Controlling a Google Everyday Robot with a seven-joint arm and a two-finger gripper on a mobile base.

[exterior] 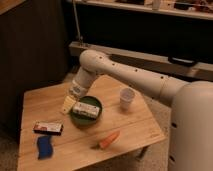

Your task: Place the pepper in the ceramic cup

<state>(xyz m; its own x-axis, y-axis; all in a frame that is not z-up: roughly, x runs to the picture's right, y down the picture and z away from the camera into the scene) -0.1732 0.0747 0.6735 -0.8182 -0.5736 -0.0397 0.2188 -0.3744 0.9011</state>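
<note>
The pepper (108,140), orange-red with a dark stem end, lies on the wooden table (45,102) near its front edge. The white ceramic cup (127,99) stands upright to the right of the dark green plate (75,117). My gripper (70,104) hangs over the plate's left rim, well left of the cup and behind the pepper. A pale boxy thing (86,109) lies on the plate next to the gripper.
A dark flat packet (48,128) and a blue sponge (44,146) lie at the table's front left. My white arm (130,75) stretches from the right across the table's back. A dark wall and a shelf stand behind the table.
</note>
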